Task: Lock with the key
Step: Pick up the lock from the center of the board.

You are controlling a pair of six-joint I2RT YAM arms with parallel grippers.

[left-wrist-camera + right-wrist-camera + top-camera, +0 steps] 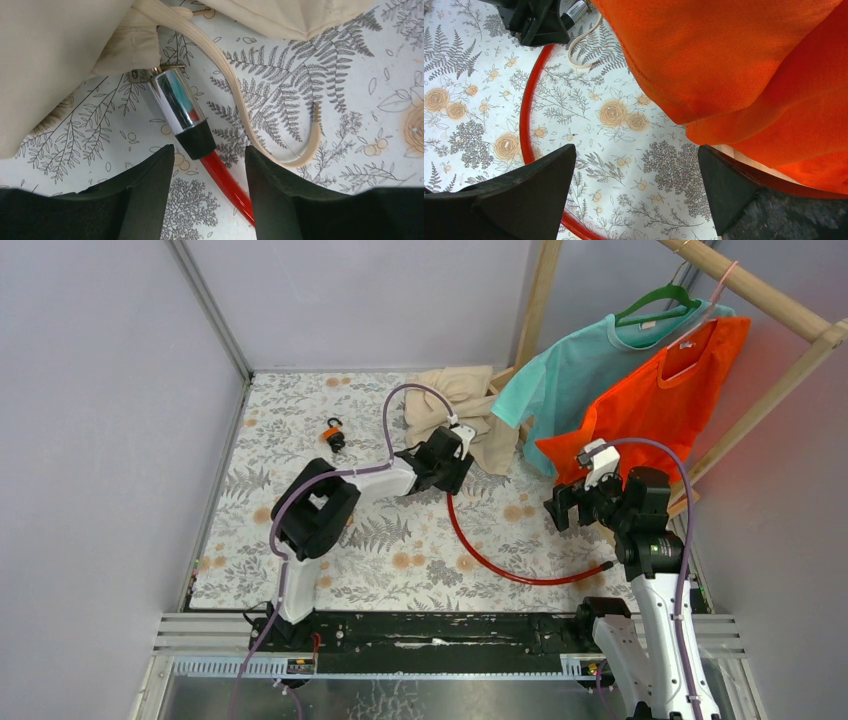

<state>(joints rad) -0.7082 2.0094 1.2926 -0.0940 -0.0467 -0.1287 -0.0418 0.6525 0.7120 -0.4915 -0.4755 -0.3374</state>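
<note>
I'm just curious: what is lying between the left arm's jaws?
The left wrist view shows the red cable and its black collar lying in the open left gripper's gap, chrome end beyond.

Curved red cable lock (pixel 492 569), chrome head (pixel 175 100)

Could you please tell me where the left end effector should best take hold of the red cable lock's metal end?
Probably the black collar below the chrome barrel. It lies flat, is matte, and is narrower than the gap of the open left end effector, whose fingers flank it. Come straight down from above, since the beige cloth crowds the barrel's far tip.
</note>
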